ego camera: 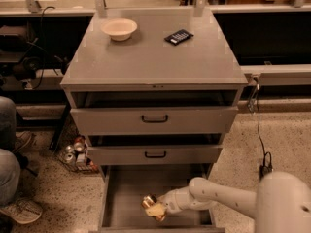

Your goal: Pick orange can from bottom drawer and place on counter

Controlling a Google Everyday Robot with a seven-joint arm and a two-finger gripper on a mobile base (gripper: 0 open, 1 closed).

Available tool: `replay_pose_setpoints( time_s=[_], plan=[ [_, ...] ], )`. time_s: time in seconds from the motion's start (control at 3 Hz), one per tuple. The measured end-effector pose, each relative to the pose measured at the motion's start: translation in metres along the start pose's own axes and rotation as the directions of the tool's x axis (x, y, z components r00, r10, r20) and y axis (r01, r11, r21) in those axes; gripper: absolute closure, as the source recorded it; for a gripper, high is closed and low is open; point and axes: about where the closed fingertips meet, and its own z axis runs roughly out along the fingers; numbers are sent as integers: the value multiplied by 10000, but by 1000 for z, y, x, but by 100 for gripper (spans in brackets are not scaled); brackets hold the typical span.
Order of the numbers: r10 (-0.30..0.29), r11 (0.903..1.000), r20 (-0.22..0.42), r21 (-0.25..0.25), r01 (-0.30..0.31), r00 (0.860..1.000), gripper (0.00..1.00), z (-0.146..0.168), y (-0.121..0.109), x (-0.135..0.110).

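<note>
The orange can [148,201] is held up off the floor of the open bottom drawer [126,198], near its front, tilted with its shiny end toward the left. My gripper [156,208] is in the drawer at the end of my white arm [214,196], right against the can, with pale fingers [158,211] around its lower side. The counter [155,57] is the flat grey top of the cabinet, far above the gripper.
A cream bowl [119,28] and a small black object [178,36] lie on the counter. Two upper drawers with black handles [154,119] stand partly open above the bottom drawer. Red-and-silver cans [74,152] cluster on the floor at left. A person's legs [9,164] are at far left.
</note>
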Motion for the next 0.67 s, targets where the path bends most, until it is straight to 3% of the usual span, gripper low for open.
replay_pose_setpoints(
  time_s=[0.33,0.67],
  plan=[
    [-839,9962,1029,-126,857,9911,100,-77,24,-7],
    [-597,9979,1698,347,545,9837,100,-131,17,17]
  ],
)
